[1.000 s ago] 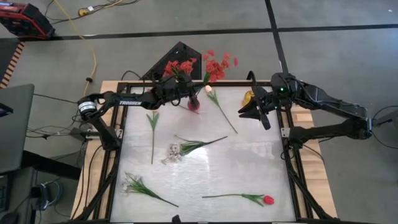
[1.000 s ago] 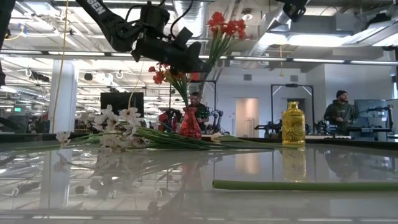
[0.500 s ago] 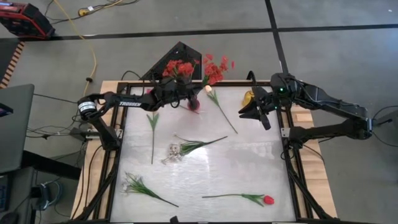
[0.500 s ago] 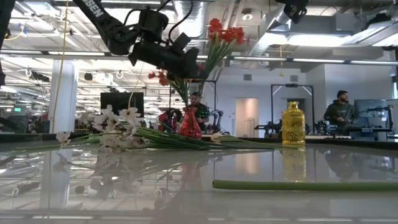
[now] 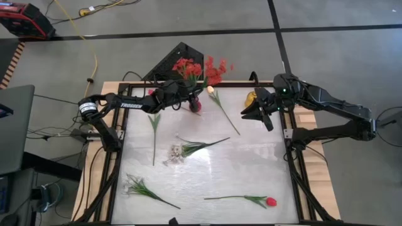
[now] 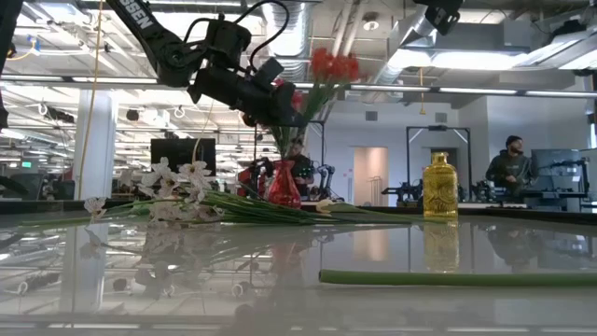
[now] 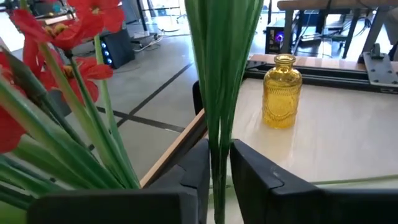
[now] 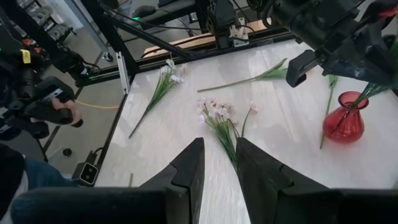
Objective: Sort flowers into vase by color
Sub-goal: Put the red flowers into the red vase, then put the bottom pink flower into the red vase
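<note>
Left end effector [image 7: 214, 180] sits at the far edge of the table [image 5: 251, 163], above and just beside a small red vase [image 5: 195, 105]; its two dark fingers [image 7: 196, 177] are pinched narrow on a thin bundle of green stems that belongs to a red blossom cluster [image 5: 186, 66]. You can see the stems running down into the vase's neck in the low view, with a second red cluster [image 5: 216, 69] fanned out beside the held one. Right end effector [image 8: 216, 163] waits in the air at the far right of the table, close to a yellow glass vase [image 5: 251, 98]; its fingers stand apart and hold nothing.

Lying loose on the table you have a cream-peach tulip [image 5: 211, 90] near the red vase, a leafy green stem [image 5: 154, 125] with a pink-red bloom partly hidden by the left arm, a spray of small white blossoms [image 5: 176, 152] in the middle, another white spray [image 5: 134, 185] at the near left, and a red tulip [image 5: 271, 201] at the near right.

Expect every flower to be very light, with a springy, wiry stem and a soft head that crushes easily. Grip mid-stem, clear of leaves and bloom. Both vases look small and tippy, so a stem dragged sideways could likely topple them
</note>
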{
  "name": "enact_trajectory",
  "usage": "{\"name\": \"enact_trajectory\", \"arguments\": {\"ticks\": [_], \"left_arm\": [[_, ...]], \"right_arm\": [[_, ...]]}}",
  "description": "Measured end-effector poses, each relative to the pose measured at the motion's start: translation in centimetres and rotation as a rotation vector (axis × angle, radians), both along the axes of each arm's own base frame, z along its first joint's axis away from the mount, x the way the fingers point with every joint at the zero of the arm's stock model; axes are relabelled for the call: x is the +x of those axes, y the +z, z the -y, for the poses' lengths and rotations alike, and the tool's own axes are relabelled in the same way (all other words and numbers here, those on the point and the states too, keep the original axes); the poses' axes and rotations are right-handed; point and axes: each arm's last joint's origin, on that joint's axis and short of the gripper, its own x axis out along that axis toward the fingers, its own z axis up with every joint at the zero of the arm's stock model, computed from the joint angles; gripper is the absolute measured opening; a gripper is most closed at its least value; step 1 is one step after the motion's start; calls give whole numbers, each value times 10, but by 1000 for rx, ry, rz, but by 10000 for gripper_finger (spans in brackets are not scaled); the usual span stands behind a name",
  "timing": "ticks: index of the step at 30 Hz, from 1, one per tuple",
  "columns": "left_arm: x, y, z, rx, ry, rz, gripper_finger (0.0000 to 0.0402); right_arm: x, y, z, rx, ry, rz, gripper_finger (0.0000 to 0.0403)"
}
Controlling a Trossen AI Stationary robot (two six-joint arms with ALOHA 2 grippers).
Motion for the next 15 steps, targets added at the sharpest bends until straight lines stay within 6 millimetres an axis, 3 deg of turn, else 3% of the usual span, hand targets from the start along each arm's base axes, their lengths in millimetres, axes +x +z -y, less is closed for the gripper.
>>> {"name": "enact_trajectory", "arguments": {"ticks": [8, 15], "left_arm": [[-5, -1, 2, -31, 14, -68, 101], [-18, 19, 16, -27, -98, -150, 111]], "right_arm": [[0, 0, 0, 25, -11, -9, 118], [-1, -2, 0, 26, -8, -32, 118]]}}
